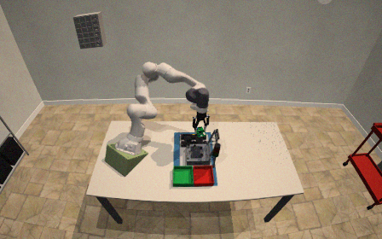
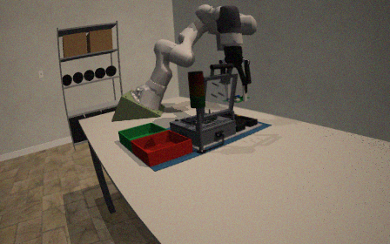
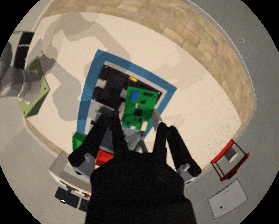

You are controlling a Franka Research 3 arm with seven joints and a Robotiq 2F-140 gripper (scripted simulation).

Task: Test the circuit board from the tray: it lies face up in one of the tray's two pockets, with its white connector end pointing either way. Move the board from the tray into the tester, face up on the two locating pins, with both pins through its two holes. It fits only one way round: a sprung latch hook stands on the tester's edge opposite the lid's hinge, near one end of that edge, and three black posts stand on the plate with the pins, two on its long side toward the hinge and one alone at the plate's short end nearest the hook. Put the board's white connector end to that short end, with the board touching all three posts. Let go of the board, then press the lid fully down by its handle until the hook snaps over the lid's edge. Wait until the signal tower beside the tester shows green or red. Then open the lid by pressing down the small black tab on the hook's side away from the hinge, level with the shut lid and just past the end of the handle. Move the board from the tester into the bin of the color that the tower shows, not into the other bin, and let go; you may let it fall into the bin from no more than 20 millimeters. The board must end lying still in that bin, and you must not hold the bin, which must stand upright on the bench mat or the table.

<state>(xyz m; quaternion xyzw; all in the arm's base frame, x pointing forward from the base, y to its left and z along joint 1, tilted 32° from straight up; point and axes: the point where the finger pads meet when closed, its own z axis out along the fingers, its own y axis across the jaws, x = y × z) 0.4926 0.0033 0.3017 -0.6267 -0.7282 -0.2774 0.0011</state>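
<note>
My gripper (image 1: 199,128) (image 2: 243,90) (image 3: 138,110) is shut on the green circuit board (image 1: 199,132) (image 2: 240,98) (image 3: 139,108) and holds it in the air above the black tray (image 1: 188,137) (image 2: 245,120) (image 3: 111,87), at the far end of the blue mat (image 1: 176,147) (image 2: 251,130) (image 3: 91,76). The grey tester (image 1: 196,154) (image 2: 203,126) stands just in front of the tray with its lid (image 2: 221,84) (image 1: 213,142) raised upright. The signal tower (image 2: 196,89) (image 1: 217,149) beside the tester looks unlit. The green bin (image 1: 182,183) (image 2: 129,132) and the red bin (image 1: 204,183) (image 2: 166,154) stand side by side at the mat's near end.
The arm's base sits on a green wedge block (image 1: 122,160) (image 2: 131,111) at the table's left. A red cart (image 1: 378,166) stands on the floor to the right. A shelf unit (image 2: 90,74) stands by the wall behind the table.
</note>
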